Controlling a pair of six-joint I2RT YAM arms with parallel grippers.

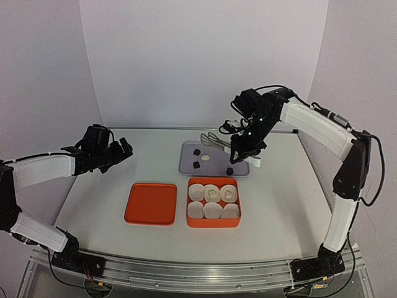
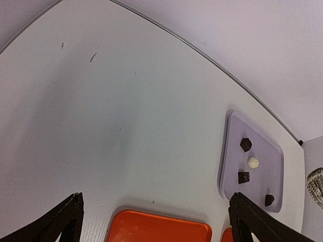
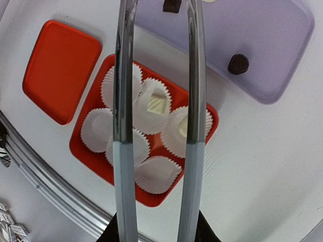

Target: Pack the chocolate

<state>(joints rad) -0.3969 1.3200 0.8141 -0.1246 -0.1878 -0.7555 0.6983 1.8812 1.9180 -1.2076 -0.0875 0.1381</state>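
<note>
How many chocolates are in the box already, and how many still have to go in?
Done: two cream chocolates sit in paper cups in the orange box. In hand: the right gripper holds tongs by the lavender tray, nothing visibly in them. Still to do: three dark chocolates and one cream piece on the tray, four empty cups, and the lid lying beside the box. The left gripper is open, idle.

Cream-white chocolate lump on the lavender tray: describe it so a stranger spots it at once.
Find the flat lavender tray beyond the orange box of white paper cups. Four tiny lumps lie on it. The cream-white chocolate lump is the only pale one among dark brown lumps.
</note>
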